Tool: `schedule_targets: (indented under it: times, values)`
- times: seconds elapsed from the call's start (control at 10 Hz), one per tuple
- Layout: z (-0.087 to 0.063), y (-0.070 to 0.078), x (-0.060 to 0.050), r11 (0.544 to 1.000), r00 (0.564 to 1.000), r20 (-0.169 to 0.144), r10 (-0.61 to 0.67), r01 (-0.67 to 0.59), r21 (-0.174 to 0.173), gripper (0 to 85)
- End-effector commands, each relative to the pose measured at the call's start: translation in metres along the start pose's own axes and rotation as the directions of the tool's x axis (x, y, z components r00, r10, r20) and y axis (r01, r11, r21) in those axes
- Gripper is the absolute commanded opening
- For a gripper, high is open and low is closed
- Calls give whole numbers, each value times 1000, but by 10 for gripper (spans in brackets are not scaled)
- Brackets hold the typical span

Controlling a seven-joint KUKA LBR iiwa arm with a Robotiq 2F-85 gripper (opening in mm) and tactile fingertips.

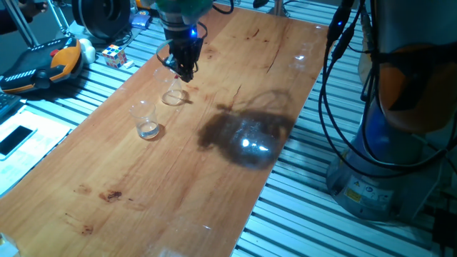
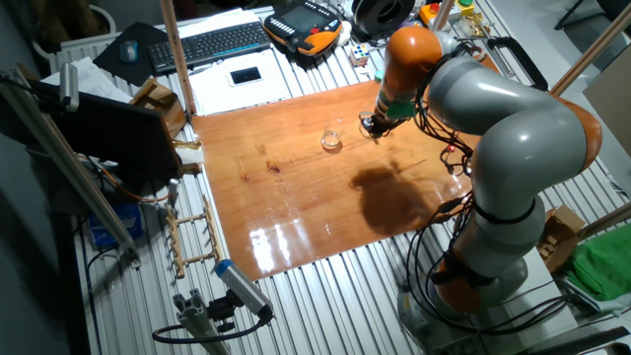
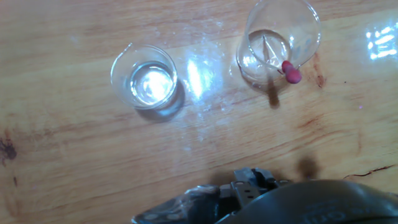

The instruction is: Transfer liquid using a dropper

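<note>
**Dropper parked, transfer not visibly begun**

Hand (image 1: 183,71) hovering over the tabletop (image 1: 214,171), fingers out of clear sight — cannot tell whether open or closed, though nothing seen held. Dropper (image 3: 281,61) — thin clear tube, pink bulb on the rim — leaning inside the glass beaker (image 3: 281,43) ahead and right of the hand. Liquid (image 3: 149,86), a shallow glint, in the other beaker (image 3: 145,76) ahead and left. Probably everything left: grasp, squeeze, draw, carry, release. Smooth glass, glossy varnished wood.

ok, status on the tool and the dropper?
Tool above the glasses, state unclear. Thin clear dropper with pink bulb leaning in the right clear glass beaker, not gripped. Second clear beaker beside it. Nothing blocking.
</note>
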State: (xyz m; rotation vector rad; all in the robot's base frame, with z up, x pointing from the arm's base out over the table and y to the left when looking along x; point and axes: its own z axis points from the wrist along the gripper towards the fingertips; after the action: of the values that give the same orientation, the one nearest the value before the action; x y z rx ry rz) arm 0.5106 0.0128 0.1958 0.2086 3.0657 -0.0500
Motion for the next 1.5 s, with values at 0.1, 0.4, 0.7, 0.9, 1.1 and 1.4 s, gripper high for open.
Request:
schedule_targets:
  times: [0.1, 0.4, 0.7, 0.9, 1.1, 1.4]
  values:
    - [2, 0, -1, 1000, 1000, 4, 3, -4, 24, 10]
    - [13, -5, -11, 999, 999, 6, -38, 38, 28, 10]
    - [25, -13, -16, 999, 999, 5, -35, 35, 4, 10]
    - [25, -18, -25, 1000, 1000, 19, -20, 20, 10, 10]
    - [24, -26, -34, 1000, 1000, 8, -15, 15, 0, 10]
    - [19, -44, -47, 1000, 999, -18, 28, -28, 10, 10]
